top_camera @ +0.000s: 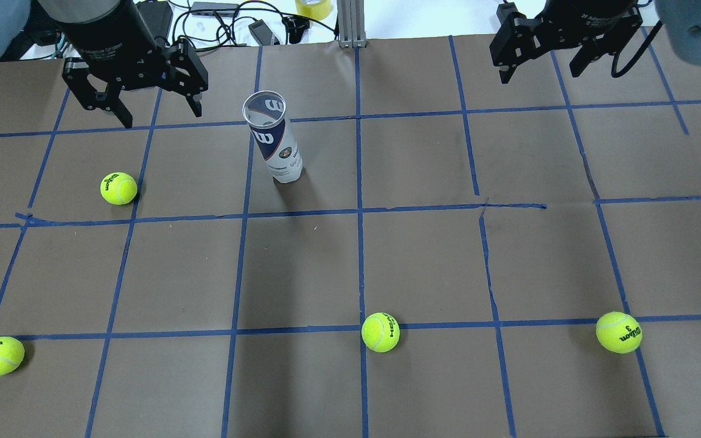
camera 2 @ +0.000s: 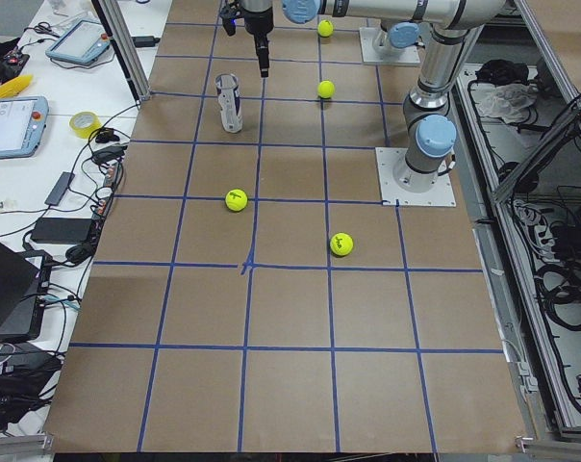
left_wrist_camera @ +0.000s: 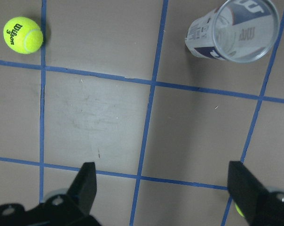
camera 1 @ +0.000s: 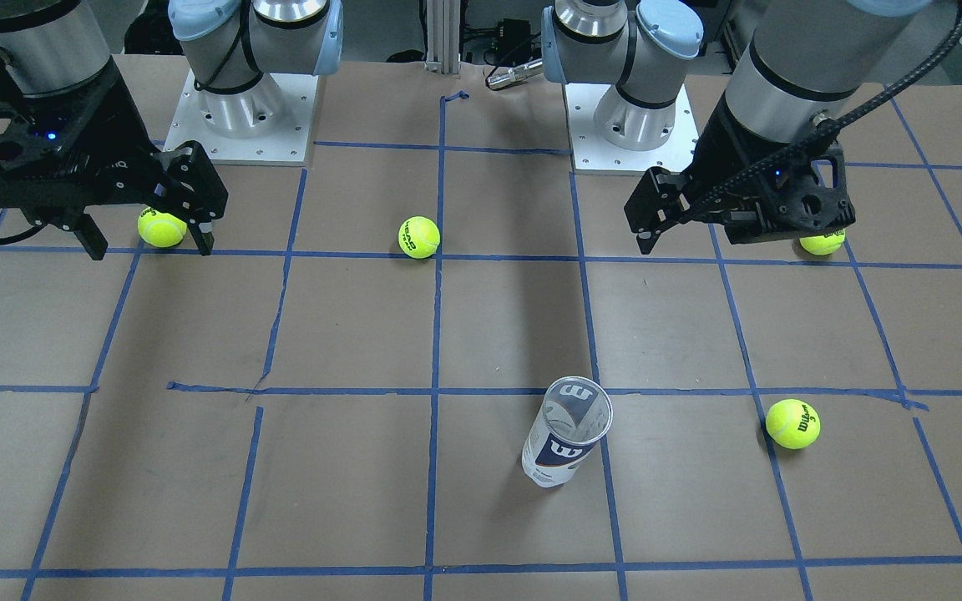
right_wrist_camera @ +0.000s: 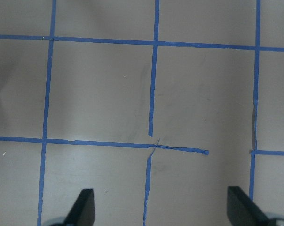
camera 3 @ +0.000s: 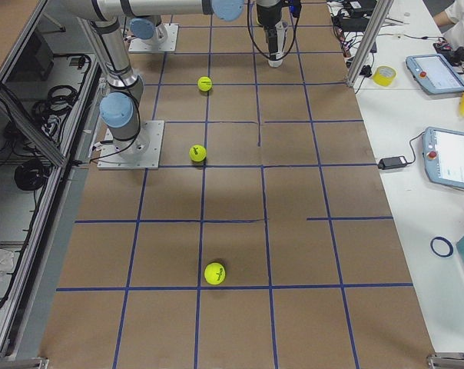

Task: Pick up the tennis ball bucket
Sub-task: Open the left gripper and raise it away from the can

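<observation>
Tennis ball bucket [camera 1: 565,434] upright, open-topped, lower centre of front-facing view, left gripper [top_camera: 161,117] upper left of overhead view, beside it, fingers wide, right gripper [top_camera: 536,73] upper right, fingers wide.

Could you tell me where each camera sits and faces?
Overhead: above table, looking down; left gripper, right gripper, tennis ball bucket.
Front-facing: opposite side, facing robot's bases; same bucket.
Exterior left: table's left end; left arm nearer.
Exterior right: right end; right arm nearer.
Left wrist: downward; fingertips, bucket's mouth.
Right wrist: downward; fingertips, taped table.
</observation>
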Tool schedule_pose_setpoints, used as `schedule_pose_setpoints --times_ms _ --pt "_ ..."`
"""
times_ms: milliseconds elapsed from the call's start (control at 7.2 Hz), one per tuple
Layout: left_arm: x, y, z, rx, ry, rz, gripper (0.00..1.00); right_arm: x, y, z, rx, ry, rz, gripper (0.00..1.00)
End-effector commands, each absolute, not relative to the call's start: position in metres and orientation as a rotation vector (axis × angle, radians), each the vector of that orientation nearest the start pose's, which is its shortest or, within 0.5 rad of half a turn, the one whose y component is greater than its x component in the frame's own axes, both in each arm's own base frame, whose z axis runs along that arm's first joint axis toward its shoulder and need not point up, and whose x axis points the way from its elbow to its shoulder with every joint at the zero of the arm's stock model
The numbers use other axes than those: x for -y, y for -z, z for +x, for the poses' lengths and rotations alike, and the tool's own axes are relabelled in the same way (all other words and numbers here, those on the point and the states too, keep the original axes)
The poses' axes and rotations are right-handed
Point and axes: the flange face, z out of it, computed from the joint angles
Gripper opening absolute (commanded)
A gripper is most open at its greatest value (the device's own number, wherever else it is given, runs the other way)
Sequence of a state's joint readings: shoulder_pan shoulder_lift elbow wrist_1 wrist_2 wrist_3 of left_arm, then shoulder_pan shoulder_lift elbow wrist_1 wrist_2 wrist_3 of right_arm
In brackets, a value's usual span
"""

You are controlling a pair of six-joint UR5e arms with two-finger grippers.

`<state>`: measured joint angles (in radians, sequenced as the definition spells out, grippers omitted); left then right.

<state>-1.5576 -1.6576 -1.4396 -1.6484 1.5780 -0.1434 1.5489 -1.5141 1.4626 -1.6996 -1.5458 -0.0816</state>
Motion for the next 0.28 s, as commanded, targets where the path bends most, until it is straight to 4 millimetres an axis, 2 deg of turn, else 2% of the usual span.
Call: schedule_pose_setpoints --times_ms 0,139 --pt "0.5222 -0.4986 -0.1247 -3.123 -0.05 -0.247 1.0 0.536 -0.5321 0.1228 -3.11 0.308 -0.109 1.0" --pt "0.5211 -0.4994 -0.1247 -3.123 -0.047 -0.247 1.0 0.5353 -0.5321 0.1228 -3.111 0.309 -0.137 1.0"
